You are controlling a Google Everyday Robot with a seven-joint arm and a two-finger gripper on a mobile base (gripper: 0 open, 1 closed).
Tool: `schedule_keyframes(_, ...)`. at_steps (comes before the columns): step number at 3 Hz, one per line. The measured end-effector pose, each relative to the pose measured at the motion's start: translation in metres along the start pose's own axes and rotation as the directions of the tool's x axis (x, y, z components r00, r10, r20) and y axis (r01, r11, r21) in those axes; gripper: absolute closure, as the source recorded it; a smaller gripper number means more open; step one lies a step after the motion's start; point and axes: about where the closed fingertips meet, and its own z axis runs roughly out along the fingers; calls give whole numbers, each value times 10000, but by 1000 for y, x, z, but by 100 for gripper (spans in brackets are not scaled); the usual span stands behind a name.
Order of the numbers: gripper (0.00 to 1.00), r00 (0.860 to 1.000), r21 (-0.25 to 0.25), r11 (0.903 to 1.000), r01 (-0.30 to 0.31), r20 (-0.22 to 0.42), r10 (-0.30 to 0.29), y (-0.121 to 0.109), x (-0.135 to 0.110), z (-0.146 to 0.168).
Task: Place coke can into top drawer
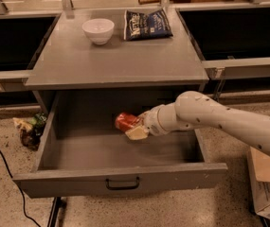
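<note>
The top drawer (120, 176) is pulled wide open below the grey cabinet top; its grey front panel carries a small black bar handle (122, 184). My gripper (133, 126) reaches in from the right on a white arm and is opening around the coke can (125, 121), a red-orange can lying roughly sideways in the fingers. The can hangs inside the drawer box, a little above its floor, right of centre. The cream fingertip (137, 133) shows below the can.
On the cabinet top (111, 63) stand a white bowl (98, 30) and a dark blue chip bag (146, 24). Dark shelves flank the cabinet. Crumpled litter (30, 129) lies on the floor at left, a cardboard box (267, 186) at right.
</note>
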Motion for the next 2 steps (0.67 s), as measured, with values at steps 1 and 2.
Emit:
schedule_keyframes(1, 58, 9994, 204, 9997, -125, -326, 131, -8, 9, 4)
schedule_keyframes(2, 34, 9988, 362, 9993, -94, -468, 111, -9, 9, 3)
